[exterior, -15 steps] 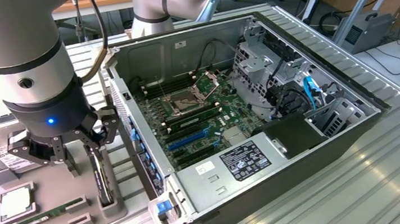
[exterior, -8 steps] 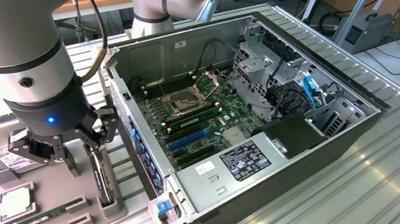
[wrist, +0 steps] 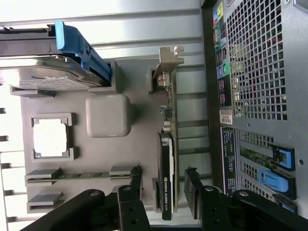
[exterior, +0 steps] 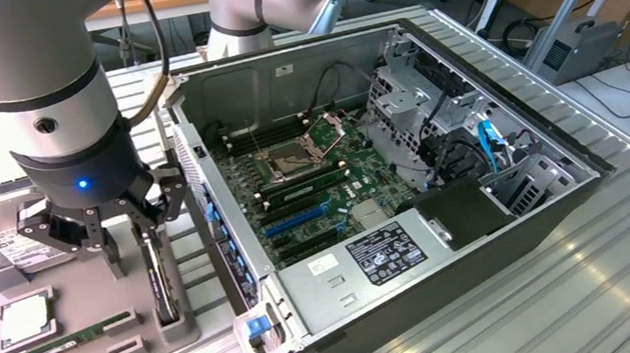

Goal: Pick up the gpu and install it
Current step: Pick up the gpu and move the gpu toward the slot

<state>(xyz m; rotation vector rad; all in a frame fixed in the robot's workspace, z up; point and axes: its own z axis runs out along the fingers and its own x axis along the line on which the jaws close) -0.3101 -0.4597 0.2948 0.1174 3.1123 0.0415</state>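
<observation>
Two black fingers [wrist: 129, 202] of the gripper [wrist: 163, 182] stand wide apart, one on each side of the gpu [wrist: 166, 159]. A gap shows at both faces, so nothing is gripped.

The gpu stands on its long edge in a slot of a grey parts tray [exterior: 79, 292], with its silver end bracket [wrist: 168, 60] at the end away from the fingers. Standing upright appears to leave both flat faces free for a grasp.

The tray lies just beside the open computer case [exterior: 439, 216], whose side is off and shows the motherboard [exterior: 315, 176]. This likely keeps the carry short.

A hard drive [wrist: 38, 72] in a blue carrier, a processor [wrist: 50, 137] and a RAM stick [wrist: 82, 175] sit in their own recesses on the tray.

In the exterior view the arm's wrist leaves the gripper's fingers and the card's upper edge in view. The card's label reads NVIDIA in the wrist view. Which motherboard slot is meant for it cannot be told.
</observation>
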